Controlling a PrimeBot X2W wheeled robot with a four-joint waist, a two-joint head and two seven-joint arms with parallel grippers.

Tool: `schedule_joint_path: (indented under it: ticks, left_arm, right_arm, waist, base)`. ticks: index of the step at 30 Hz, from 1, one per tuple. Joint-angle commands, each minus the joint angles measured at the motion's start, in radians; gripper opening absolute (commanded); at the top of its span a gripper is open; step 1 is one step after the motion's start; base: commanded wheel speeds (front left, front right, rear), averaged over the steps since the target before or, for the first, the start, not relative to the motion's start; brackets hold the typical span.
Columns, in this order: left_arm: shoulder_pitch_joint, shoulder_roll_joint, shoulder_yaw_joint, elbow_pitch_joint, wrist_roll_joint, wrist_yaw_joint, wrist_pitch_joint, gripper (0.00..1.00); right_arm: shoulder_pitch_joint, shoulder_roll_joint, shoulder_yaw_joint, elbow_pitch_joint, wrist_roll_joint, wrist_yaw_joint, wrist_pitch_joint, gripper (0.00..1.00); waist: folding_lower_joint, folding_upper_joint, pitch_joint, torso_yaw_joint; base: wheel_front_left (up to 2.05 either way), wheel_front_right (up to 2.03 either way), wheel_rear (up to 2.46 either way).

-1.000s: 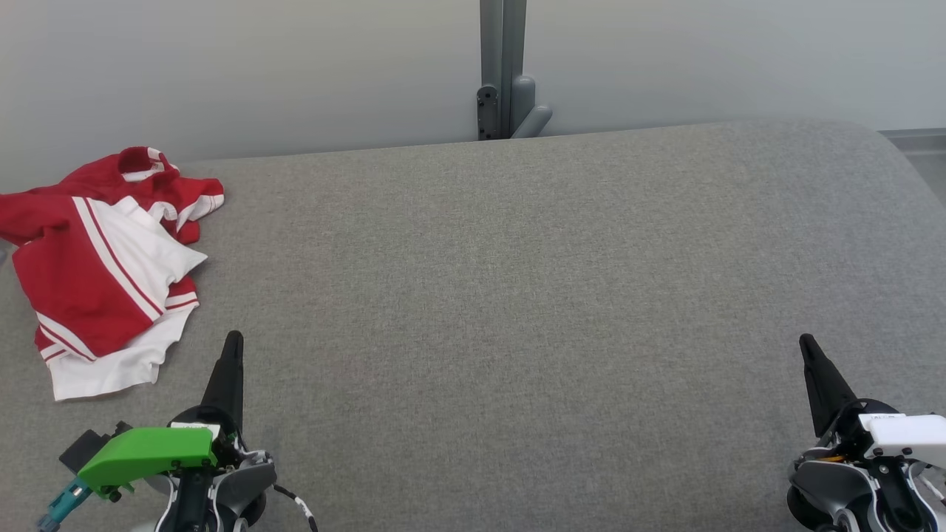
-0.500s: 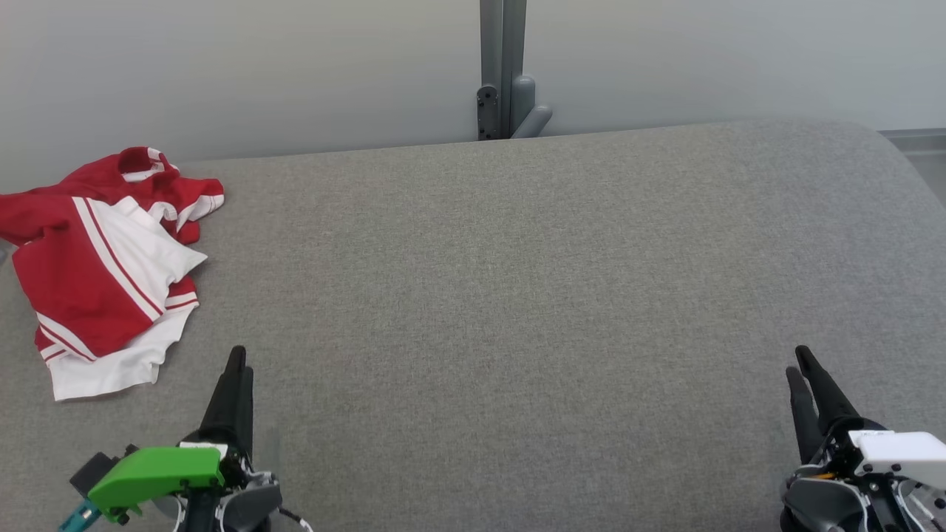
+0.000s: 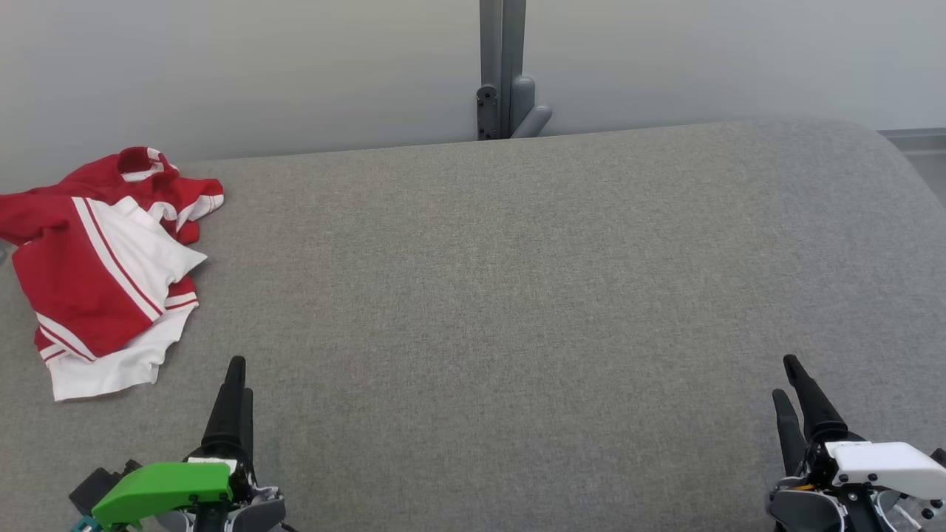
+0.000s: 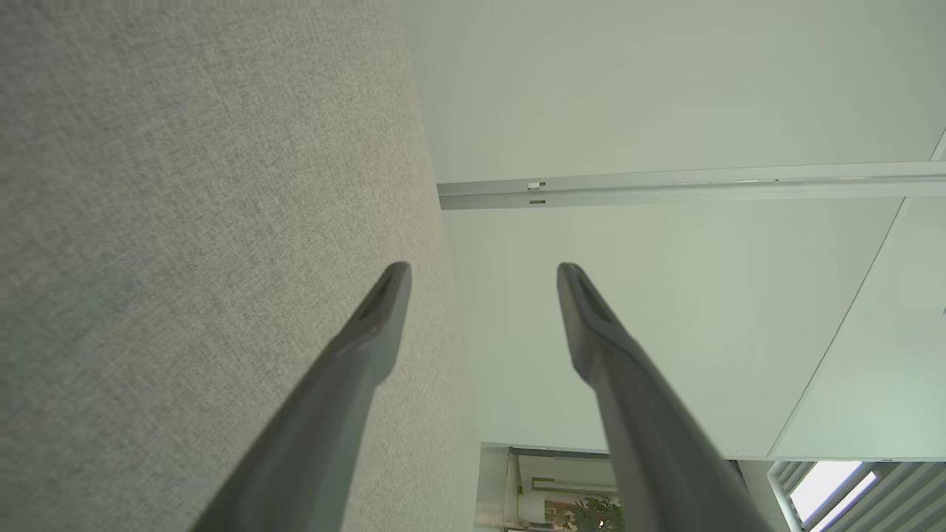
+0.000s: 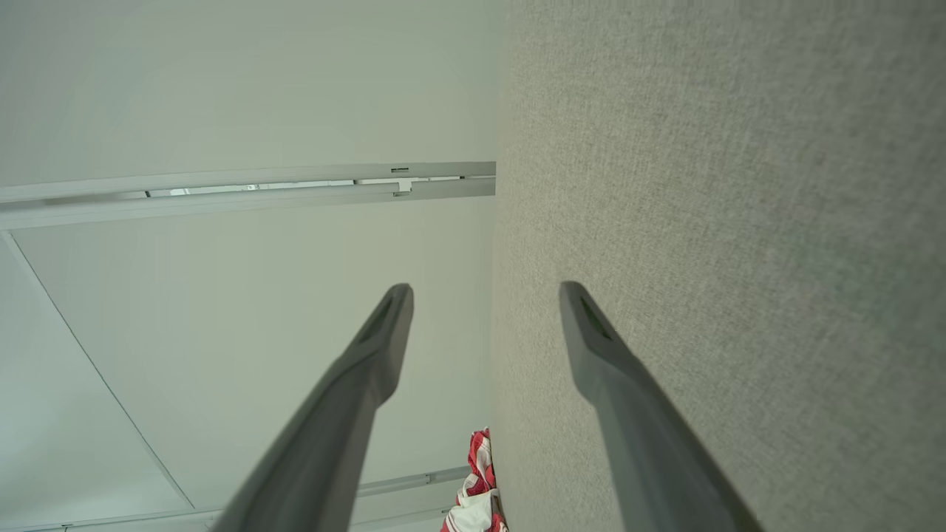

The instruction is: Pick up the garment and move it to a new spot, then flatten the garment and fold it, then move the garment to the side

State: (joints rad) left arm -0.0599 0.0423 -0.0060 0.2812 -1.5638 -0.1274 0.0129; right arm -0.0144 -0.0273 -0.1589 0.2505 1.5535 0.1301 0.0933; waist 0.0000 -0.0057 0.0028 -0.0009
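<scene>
A crumpled red and white garment point(image 3: 96, 281) lies at the far left of the grey fabric table point(image 3: 502, 295). A small part of the garment point(image 5: 479, 495) also shows low in the right wrist view. My left gripper point(image 3: 240, 377) hovers near the front edge, right of and below the garment, apart from it. In its wrist view the left gripper point(image 4: 484, 270) has its fingers spread with nothing between them. My right gripper point(image 3: 785, 377) is at the front right, far from the cloth. Its wrist view shows the right gripper point(image 5: 485, 290) open and empty.
A grey metal post point(image 3: 502, 70) with a bracket stands behind the table's back edge against a pale wall. The table's right end curves away near a floor strip point(image 3: 916, 140).
Both grippers have drawn back toward the table's front edge. Their fingers, together a second ago, now stand apart. The garment has not moved.
</scene>
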Motion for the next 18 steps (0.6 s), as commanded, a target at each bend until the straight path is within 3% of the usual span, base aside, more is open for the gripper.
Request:
schedule_joint_path:
  ticks: [1,18]
  left_arm:
    - [-0.010,0.004,-0.001,-0.025,0.018,0.001,-0.009,1.00]
    - [0.001,0.005,-0.038,-0.141,0.342,0.063,-0.071,1.00]
  right_arm:
    - [-0.021,-0.009,0.004,-0.022,-0.020,0.000,-0.011,1.00]
    - [-0.025,-0.013,0.033,-0.131,-0.332,0.000,-0.092,1.00]
  waist:
    - [0.0000,0.0006,0.000,0.000]
    - [0.0000,0.0014,0.002,-0.001]
  base:
    - [0.00,0.00,0.00]
    - [0.00,0.00,0.00]
